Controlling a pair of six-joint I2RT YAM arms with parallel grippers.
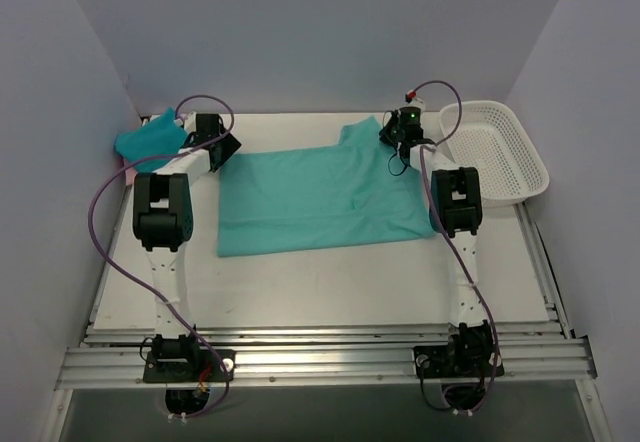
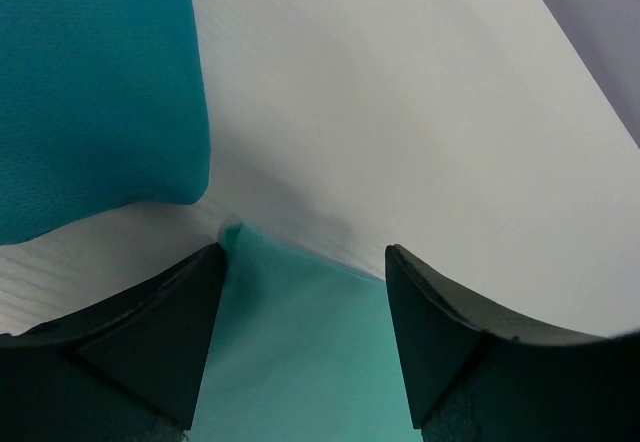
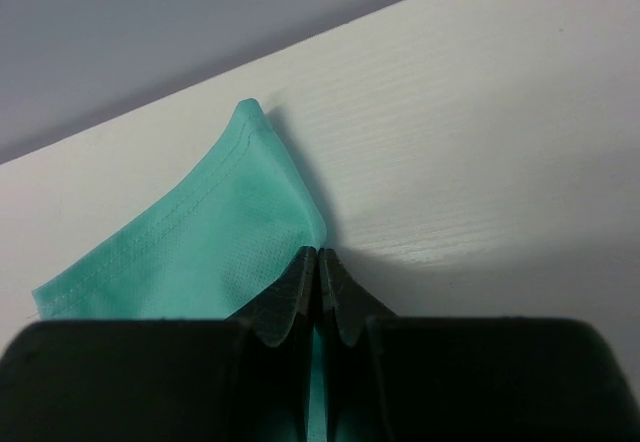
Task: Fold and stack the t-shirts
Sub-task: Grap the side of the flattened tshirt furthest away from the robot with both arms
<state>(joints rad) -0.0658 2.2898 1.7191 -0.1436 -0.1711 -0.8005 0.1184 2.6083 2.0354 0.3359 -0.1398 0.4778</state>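
A teal-green t-shirt point(image 1: 320, 197) lies spread flat across the middle of the table. My left gripper point(image 1: 226, 148) hovers low at its back left corner, open. In the left wrist view that corner of the t-shirt point(image 2: 300, 352) lies between the two fingers point(image 2: 150, 332) of the gripper point(image 2: 305, 262), which stand wide apart. My right gripper point(image 1: 400, 134) is at the back right, shut on the t-shirt's sleeve point(image 3: 200, 252). Its jaws point(image 3: 319, 254) pinch the hem, with cloth showing between them. A bluer teal t-shirt point(image 1: 150, 134) lies bunched at the back left corner point(image 2: 90, 92).
A white mesh basket point(image 1: 495, 152) stands at the back right, just right of my right gripper. Grey walls close in the table at the back and on both sides. White tabletop point(image 1: 330, 282) shows in front of the spread t-shirt.
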